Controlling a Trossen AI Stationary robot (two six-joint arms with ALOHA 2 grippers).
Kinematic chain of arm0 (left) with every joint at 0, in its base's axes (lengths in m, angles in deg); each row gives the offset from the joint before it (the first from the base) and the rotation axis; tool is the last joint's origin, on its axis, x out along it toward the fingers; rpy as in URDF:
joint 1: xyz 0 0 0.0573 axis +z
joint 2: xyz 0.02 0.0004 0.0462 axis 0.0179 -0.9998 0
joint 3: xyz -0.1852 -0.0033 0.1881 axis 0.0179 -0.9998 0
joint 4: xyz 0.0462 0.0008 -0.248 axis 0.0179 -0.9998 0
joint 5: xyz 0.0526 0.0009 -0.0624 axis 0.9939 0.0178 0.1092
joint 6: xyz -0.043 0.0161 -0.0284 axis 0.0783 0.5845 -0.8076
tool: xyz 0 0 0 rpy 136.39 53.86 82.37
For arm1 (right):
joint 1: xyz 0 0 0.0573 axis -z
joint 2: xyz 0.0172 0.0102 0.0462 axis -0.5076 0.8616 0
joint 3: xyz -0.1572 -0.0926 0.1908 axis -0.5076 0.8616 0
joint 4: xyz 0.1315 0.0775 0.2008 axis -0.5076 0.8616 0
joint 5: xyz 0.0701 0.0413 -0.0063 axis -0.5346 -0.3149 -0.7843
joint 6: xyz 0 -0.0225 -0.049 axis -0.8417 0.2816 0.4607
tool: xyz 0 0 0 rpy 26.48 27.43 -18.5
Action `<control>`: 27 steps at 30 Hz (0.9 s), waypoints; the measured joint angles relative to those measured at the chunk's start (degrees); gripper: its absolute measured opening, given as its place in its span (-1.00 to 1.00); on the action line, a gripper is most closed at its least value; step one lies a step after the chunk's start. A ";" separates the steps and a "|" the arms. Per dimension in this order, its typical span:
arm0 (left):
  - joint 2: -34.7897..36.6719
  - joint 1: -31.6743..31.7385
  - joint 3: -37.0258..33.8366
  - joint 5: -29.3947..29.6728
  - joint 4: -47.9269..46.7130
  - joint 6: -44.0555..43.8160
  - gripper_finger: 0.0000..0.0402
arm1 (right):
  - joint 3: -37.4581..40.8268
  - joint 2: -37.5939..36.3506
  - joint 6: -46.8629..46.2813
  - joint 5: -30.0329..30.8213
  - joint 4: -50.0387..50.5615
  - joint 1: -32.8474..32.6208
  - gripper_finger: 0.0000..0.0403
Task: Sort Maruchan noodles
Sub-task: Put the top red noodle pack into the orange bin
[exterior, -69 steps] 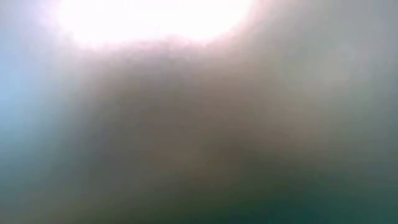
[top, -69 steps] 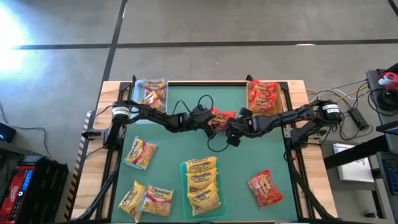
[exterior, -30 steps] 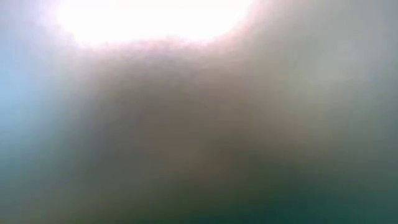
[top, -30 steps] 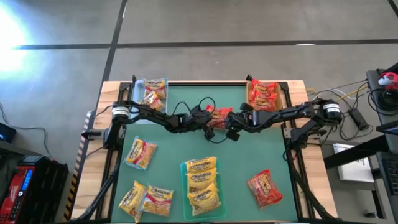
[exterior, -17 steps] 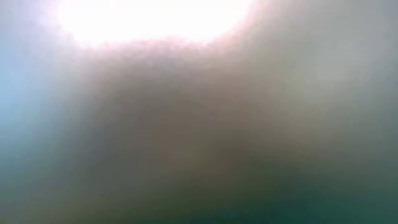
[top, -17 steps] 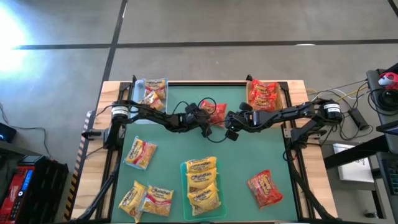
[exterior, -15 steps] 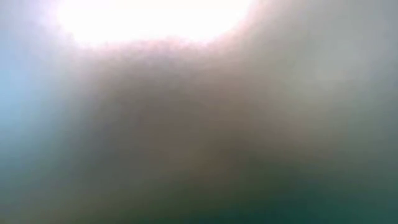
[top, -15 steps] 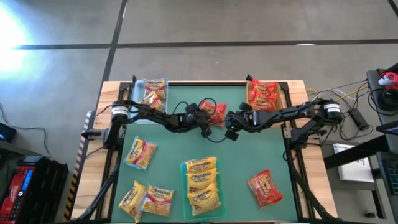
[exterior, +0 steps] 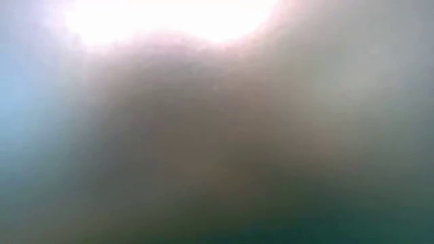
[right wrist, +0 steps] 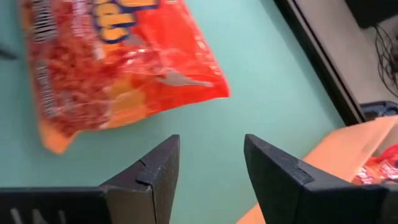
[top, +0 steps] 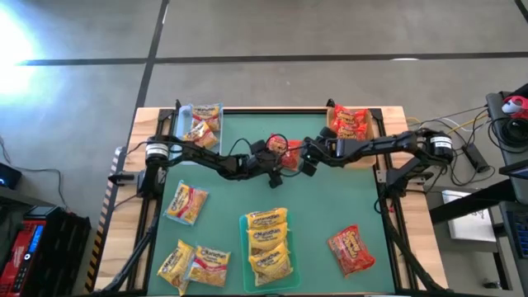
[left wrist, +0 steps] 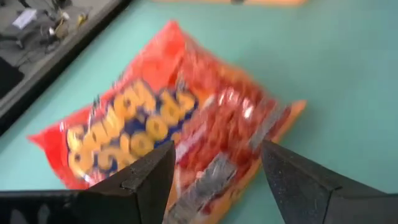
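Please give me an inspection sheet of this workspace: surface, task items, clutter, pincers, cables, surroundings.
Surface: green table mat.
Job's things: crinkly red noodle packet mid-table; another red one; red stack in tan tray; yellow stack; loose yellow packets.
Clutter: nothing seen.
Pincers: left pincer open over the red packet; right pincer open beside it, empty.
Cables: black loop on the mat.
Surroundings: grey floor; low view shows nothing.

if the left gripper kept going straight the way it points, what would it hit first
Most likely the red noodle packet lying on the green mat: the open left gripper points right at it, though depth is hard to judge.
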 joint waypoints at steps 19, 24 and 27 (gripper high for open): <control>-4.31 2.03 7.48 -2.56 4.90 -2.33 0.11 | -0.02 0.00 0.00 -5.95 -7.81 4.25 -0.15; -7.48 2.30 13.19 -2.60 -0.56 -2.25 0.11 | -0.02 0.00 0.45 -6.30 -9.68 4.33 -0.15; -9.42 2.19 15.32 -2.58 -5.02 -2.17 0.11 | -0.02 0.00 0.84 -6.39 -9.36 4.33 -0.15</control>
